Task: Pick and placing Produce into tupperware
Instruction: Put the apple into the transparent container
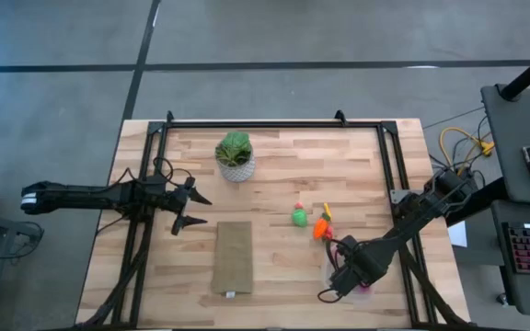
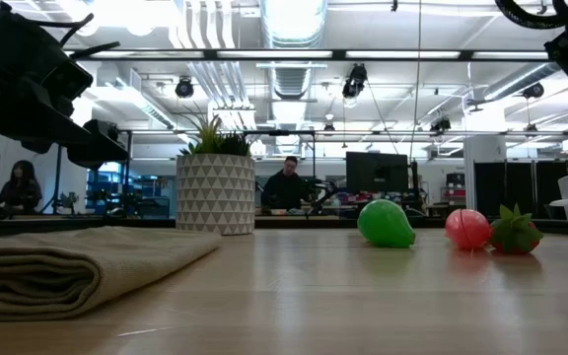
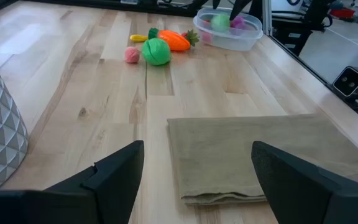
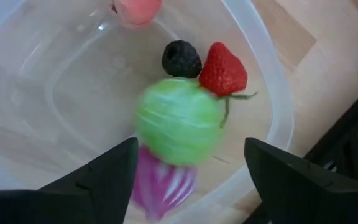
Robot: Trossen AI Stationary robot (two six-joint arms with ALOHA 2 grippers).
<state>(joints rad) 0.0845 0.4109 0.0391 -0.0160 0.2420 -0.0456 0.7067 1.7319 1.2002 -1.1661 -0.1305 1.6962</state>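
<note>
The clear tupperware (image 1: 357,276) sits near the table's near right corner. My right gripper (image 4: 190,148) hangs open right over it, fingers wide on either side of a blurred green round piece (image 4: 178,126) that touches neither finger. A strawberry (image 4: 223,68), a black berry (image 4: 181,58), a magenta piece (image 4: 160,180) and a pink piece (image 4: 137,9) lie inside the tupperware. On the table a green piece (image 1: 299,217), an orange carrot (image 1: 322,228), a yellow piece (image 1: 327,211) and a pink piece (image 1: 298,204) remain. My left gripper (image 1: 194,210) waits open at the table's left.
A potted plant in a white patterned pot (image 1: 236,156) stands toward the far edge. A folded tan cloth (image 1: 233,257) lies near the table's middle, just right of my left gripper. Bare wood (image 1: 283,161) lies between the pot and the loose produce. People show in the room behind.
</note>
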